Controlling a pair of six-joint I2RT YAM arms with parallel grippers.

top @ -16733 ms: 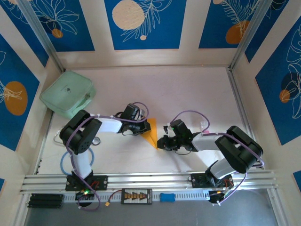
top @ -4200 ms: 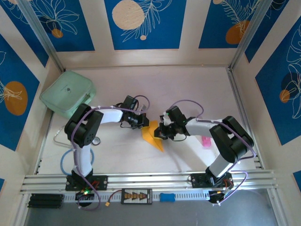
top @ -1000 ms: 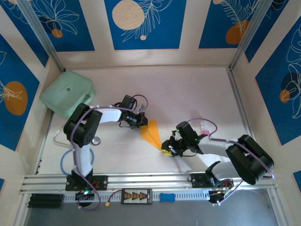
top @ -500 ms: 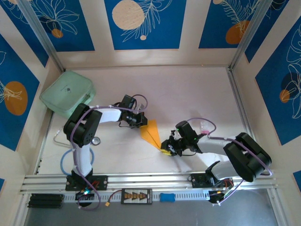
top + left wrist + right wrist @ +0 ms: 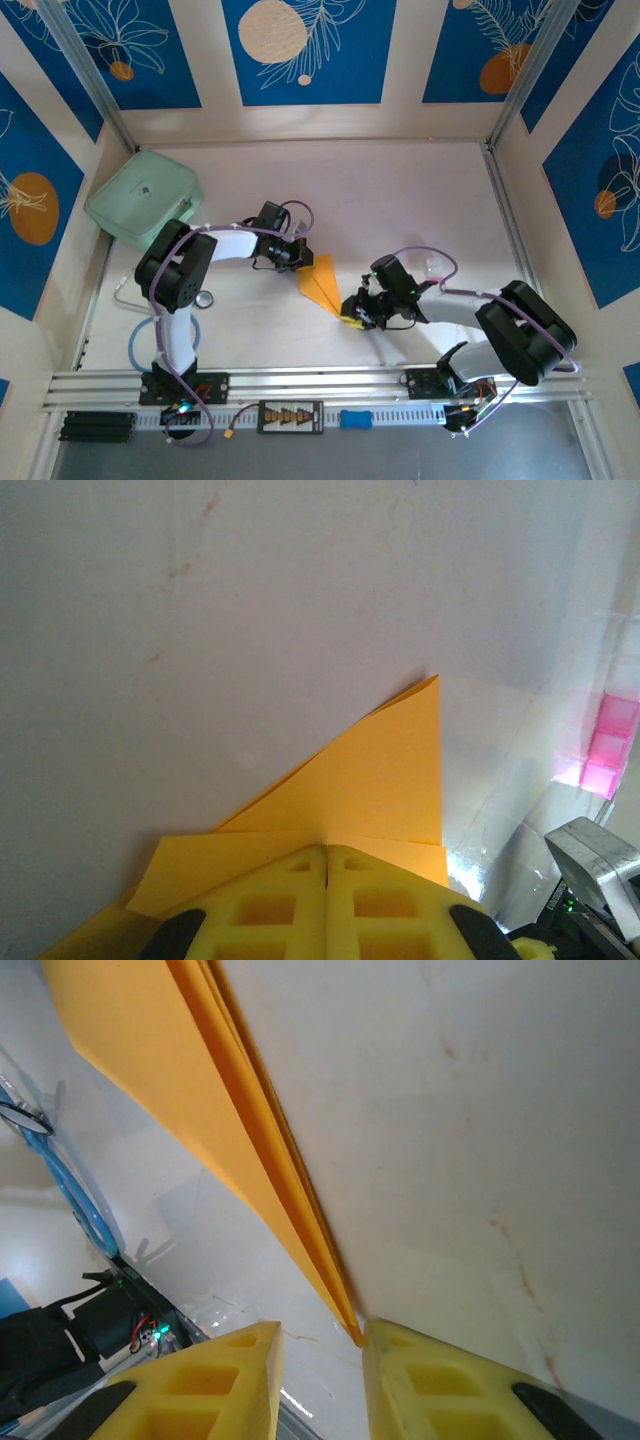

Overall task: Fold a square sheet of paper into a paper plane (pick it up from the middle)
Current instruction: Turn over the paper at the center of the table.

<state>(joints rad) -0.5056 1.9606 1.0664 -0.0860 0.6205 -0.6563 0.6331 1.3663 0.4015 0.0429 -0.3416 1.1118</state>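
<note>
A white table [image 5: 400, 190] stands inside an enclosure of blue wall panels [image 5: 300, 50] printed with pale leaf patterns. A rounded mint-green case [image 5: 145, 200] rests at the far left corner of the table.

The square sheet of paper [image 5: 322, 283], thin orange-yellow stock folded into a narrow pointed triangle, lies flat near the centre of the table with its point directed near and right.

The left jaws sit at the far end of the paper. In the left wrist view their yellow fingers [image 5: 270, 905] are pressed together with no gap, over the folded edge. Whether paper is pinched between them cannot be told.

The right jaws sit at the near point. Their yellow fingers [image 5: 220, 1380] stand apart, with the paper's tip in the gap.

A small pink object [image 5: 605, 750] lies right of the paper, apart from it.
</note>
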